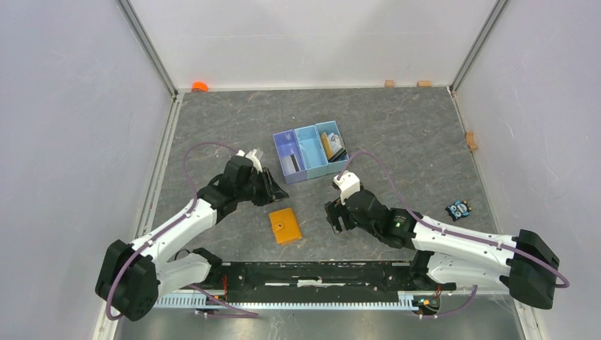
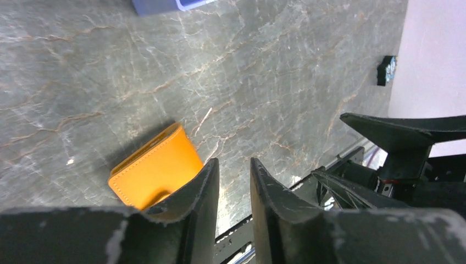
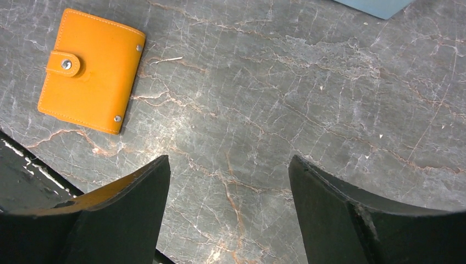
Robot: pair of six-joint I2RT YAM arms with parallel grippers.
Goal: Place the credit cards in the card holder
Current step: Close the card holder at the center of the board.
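Left end effector [image 1: 273,190] points down toward the grey marbled counter [image 1: 397,127], its jaws a narrow gap apart with nothing between them. Just beside it, toward the near edge, the orange card holder [image 1: 285,225] lies flat and closed, clasp tab facing up. Right end effector [image 1: 334,216] is on the holder's other side, jaws wide and empty. Yellow and black credit cards [image 1: 334,146] lean in the right compartment of a blue tray [image 1: 310,149] farther back. A small black-and-blue gadget [image 1: 459,210] rests well off to the right.

card holder [image 1: 285,225]: 1 | blue tray [image 1: 312,150]: 1 | gadget [image 1: 458,210]: 1 | credit cards [image 1: 333,147]: uncountable
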